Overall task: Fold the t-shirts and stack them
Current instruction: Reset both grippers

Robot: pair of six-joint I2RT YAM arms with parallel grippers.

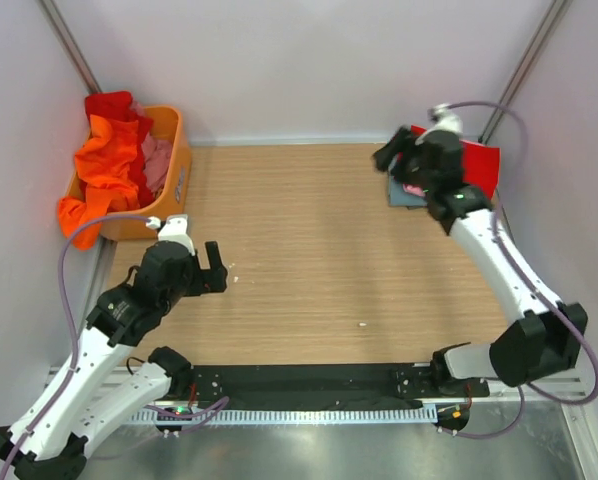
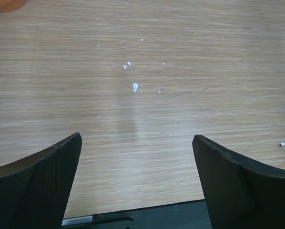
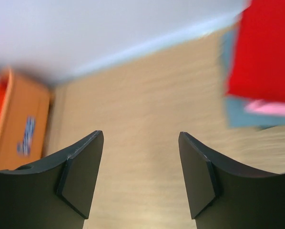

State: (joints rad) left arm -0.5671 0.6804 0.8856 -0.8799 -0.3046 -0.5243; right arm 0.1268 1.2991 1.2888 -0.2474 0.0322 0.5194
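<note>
Orange crumpled cloth t-shirt heaped in orange plastic basket, upper left; left gripper nearer, just below-right, jaws wide, empty. Right gripper at folded red-topped stack upper right, jaws apart, empty.

Orange plastic basket: positioned at the far-left corner of the wooden table, beside the white wall. Small white specks: scattered on the tabletop. Black strip: along the near edge
</note>
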